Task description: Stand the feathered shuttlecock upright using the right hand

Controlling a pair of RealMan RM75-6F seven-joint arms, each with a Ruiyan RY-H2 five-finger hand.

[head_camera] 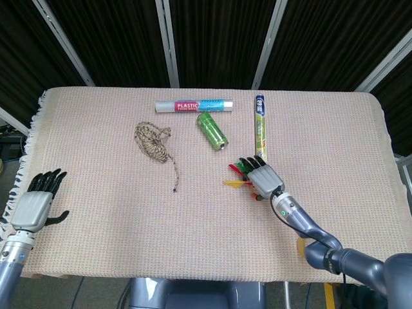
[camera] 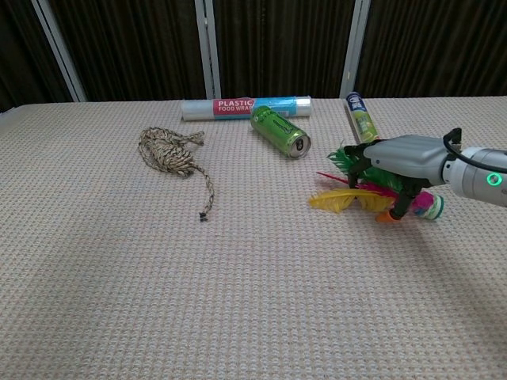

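Note:
The feathered shuttlecock (camera: 343,199) lies on its side on the woven cloth, its green, red and yellow feathers (head_camera: 236,172) pointing left and its pink-and-white base (camera: 430,207) pointing right. My right hand (camera: 394,162) arches palm down over its middle, with the fingers (camera: 354,168) curved down on the far side and the orange-tipped thumb on the near side. A gap shows between them, and the shuttlecock still rests flat. From the head view, the right hand (head_camera: 261,178) covers the base end. My left hand (head_camera: 35,206) hovers over the table near its left edge, holding nothing, its fingers stretched out.
A plastic wrap roll (camera: 245,108) lies at the back, with a green can (camera: 280,131) on its side just in front. A long green-and-yellow roll (camera: 360,119) lies right behind the right hand. A coil of rope (camera: 170,152) sits to the left.

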